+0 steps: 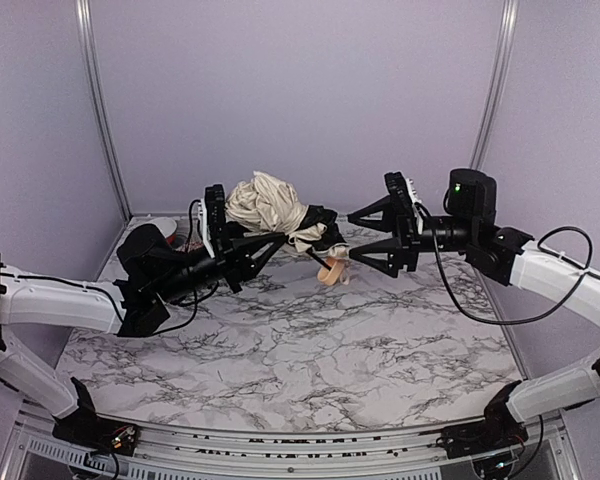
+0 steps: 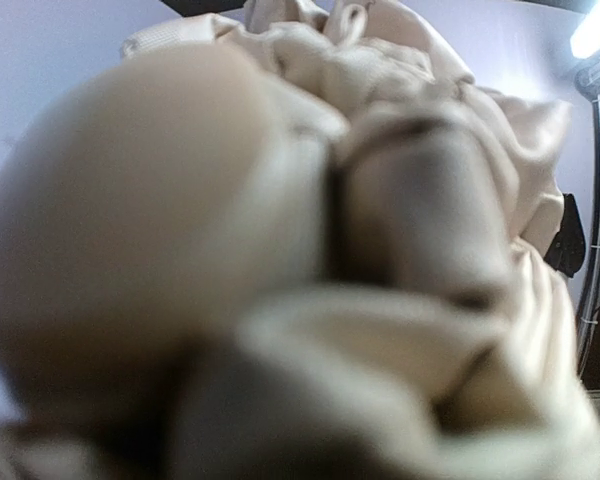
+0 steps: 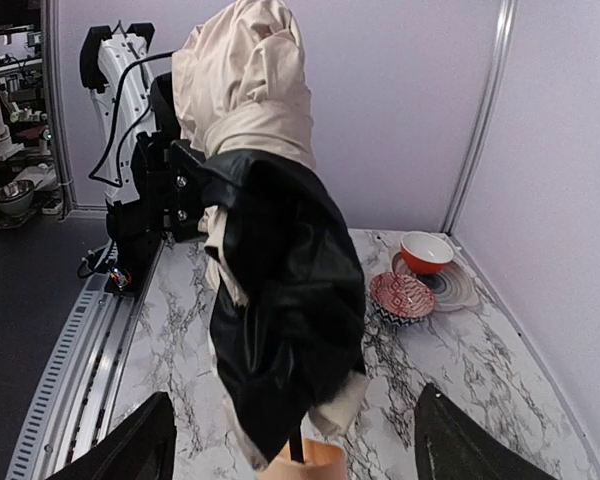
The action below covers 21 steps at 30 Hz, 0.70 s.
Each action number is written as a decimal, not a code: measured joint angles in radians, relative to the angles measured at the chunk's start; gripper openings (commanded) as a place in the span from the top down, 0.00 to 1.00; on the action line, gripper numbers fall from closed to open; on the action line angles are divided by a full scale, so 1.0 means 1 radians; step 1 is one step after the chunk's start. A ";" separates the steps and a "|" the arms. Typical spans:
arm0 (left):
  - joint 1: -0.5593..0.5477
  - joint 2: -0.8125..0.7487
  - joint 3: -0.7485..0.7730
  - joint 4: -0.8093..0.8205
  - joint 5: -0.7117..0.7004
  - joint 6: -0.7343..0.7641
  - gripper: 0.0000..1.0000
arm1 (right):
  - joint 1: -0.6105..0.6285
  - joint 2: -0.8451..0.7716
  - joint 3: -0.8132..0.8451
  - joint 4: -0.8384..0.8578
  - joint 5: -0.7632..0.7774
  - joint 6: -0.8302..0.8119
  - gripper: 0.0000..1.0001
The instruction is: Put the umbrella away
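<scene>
Two tools: the left tool (image 1: 265,250) seemingly clamps the umbrella (image 1: 270,205); the right tool (image 1: 352,238) gapes apart beside its knob (image 1: 332,272).

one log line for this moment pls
left gripper: shut on umbrella, held up | right gripper: open, handle just beyond fingertips | canopy: bunched, not stowed

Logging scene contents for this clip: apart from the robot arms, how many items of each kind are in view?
umbrella: 1
bowls: 2 (orange bowl, red patterned bowl)
plate: 1
Total: 4
</scene>
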 measured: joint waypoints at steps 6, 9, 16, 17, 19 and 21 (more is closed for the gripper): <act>0.039 -0.014 0.112 -0.406 -0.020 0.050 1.00 | -0.062 -0.047 -0.086 -0.039 0.006 -0.013 0.22; 0.062 0.051 0.241 -0.618 0.032 0.029 1.00 | -0.063 -0.047 -0.090 -0.050 0.039 -0.013 0.22; 0.114 0.278 0.446 -0.916 0.244 -0.154 0.99 | -0.130 -0.015 -0.075 -0.056 0.242 0.078 0.22; 0.114 0.320 0.480 -0.958 0.260 -0.175 0.96 | -0.149 0.000 -0.067 -0.058 0.278 0.103 0.22; 0.114 0.398 0.534 -1.024 0.288 -0.216 0.86 | -0.171 0.030 -0.056 -0.065 0.347 0.138 0.22; 0.114 0.462 0.561 -1.075 0.317 -0.257 0.82 | -0.184 0.057 -0.047 -0.083 0.406 0.166 0.22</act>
